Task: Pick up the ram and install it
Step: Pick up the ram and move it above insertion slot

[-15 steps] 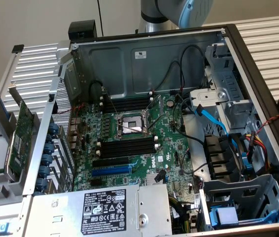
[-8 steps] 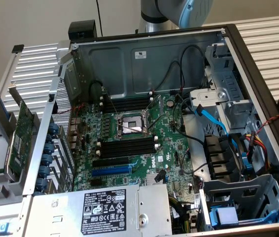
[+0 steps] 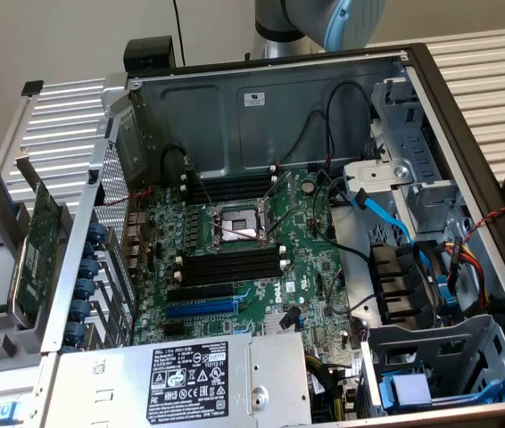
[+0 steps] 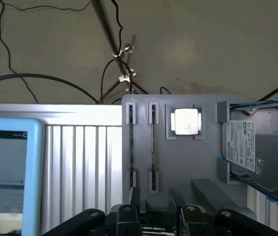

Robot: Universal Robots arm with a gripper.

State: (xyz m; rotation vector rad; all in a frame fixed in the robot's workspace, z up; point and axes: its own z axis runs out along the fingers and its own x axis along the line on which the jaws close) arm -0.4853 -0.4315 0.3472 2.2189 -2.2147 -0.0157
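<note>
1. Ribbed aluminium table [image 4: 85, 157] lies under the pincer [image 4: 155, 204], with a beige floor [image 4: 203, 44] and black cables [image 4: 31, 78] beyond
2. The pincer's jaws stand wide apart, gripping nothing
3. Just ahead of it a grey holder [image 4: 178, 162] carries what seems to be the ram [image 4: 152, 145], edge-on in a narrow slot, with a silver processor [image 4: 185, 121] beside it and a hard drive [image 4: 257, 147] further off
4. The exterior view adds the open computer case [image 3: 261, 98], its motherboard [image 3: 310, 267] and black memory slots [image 3: 230, 266], with the arm [image 3: 324, 18] behind the case's far wall

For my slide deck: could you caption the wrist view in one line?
Gripper facing a grey parts tray holding a processor chip, hard drive beside it.
</note>
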